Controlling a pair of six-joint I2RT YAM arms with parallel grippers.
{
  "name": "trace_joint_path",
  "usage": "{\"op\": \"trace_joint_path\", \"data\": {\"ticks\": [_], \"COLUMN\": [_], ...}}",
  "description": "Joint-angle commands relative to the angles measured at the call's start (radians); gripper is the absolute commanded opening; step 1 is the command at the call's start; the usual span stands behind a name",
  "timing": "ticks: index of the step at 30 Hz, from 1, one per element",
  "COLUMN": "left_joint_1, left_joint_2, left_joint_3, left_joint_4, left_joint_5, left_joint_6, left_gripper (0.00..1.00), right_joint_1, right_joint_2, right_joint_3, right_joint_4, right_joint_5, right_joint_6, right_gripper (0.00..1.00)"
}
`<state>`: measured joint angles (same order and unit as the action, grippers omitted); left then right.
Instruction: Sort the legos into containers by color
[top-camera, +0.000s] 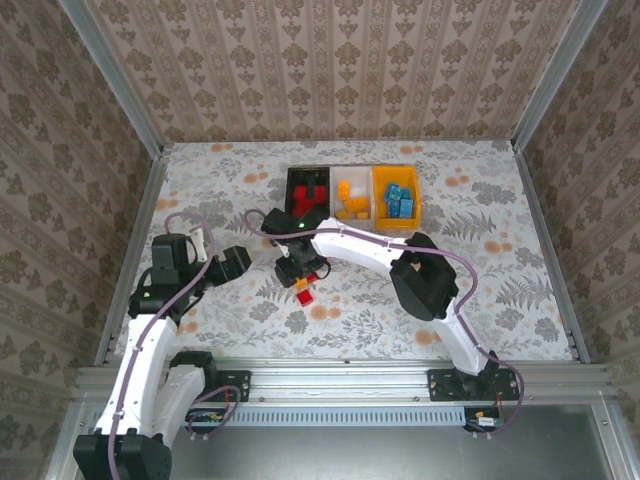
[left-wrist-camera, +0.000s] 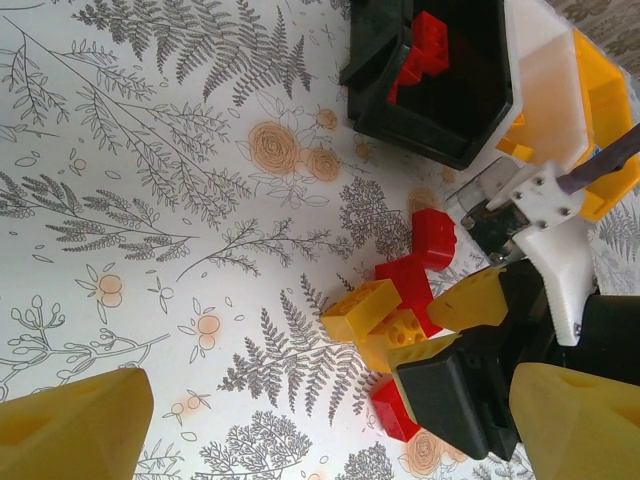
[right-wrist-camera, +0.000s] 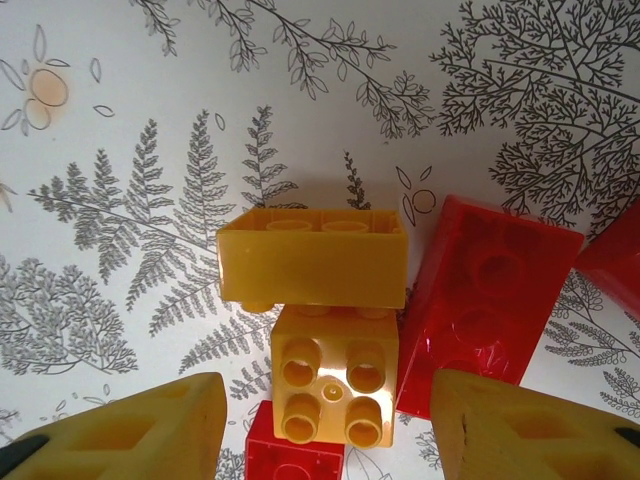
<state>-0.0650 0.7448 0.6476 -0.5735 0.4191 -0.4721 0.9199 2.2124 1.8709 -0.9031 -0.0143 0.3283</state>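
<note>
black bin (top-camera: 289, 186): red legos (top-camera: 309, 196) | white bin (top-camera: 350, 169): yellow legos (top-camera: 350, 206) | yellow bin (top-camera: 416, 202): blue legos (top-camera: 398, 199) | loose cluster (left-wrist-camera: 400, 290): red, yellow, touching

red lego (right-wrist-camera: 490, 300) | yel lego (right-wrist-camera: 312, 262) | blue legos (top-camera: 399, 200) | blk bin (left-wrist-camera: 430, 140) | wht bin (top-camera: 362, 178) | yel bin (top-camera: 416, 200) | tbl (top-camera: 500, 290) fern-floral

floral table (top-camera: 480, 290): three bins (top-camera: 371, 190), loose legos (top-camera: 304, 295)

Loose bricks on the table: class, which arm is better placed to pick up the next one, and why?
Right. The right tool, open, hangs directly over the yellow bricks, fingers either side; the left tool sits off to one side.
</note>
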Motion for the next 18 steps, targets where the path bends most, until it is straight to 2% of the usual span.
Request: {"op": "trace_joint_path", "data": {"ticks": [1,8,16,18], "left_joint_1": [0.010,0.012,0.015,0.017], "left_joint_2": [-0.001,-0.001,-0.002,-0.001], "left_joint_3": [-0.017,-0.017,-0.017,-0.017], "left_joint_4": [0.023,0.024,0.027,0.026], "left_joint_5": [0.029,0.035,0.040,0.041], "left_joint_6": [0.005,0.007,0.007,0.007], "left_gripper": [0.94,0.94,0.94,0.94], "right_joint_1": [0.006,0.017,0.022,0.022], "right_joint_2": [0.034,0.066,0.060,0.047], "right_joint_3": [0.011,0.029,0.033,0.033], "right_joint_4": [-0.045,-0.054,-0.063,-0.068], "right_joint_5": [0.039,0.056,0.112,0.118], "right_joint_6": [0.023,0.034,0.055,0.058], "right_gripper": [0.57,0.54,0.32,0.30]}}
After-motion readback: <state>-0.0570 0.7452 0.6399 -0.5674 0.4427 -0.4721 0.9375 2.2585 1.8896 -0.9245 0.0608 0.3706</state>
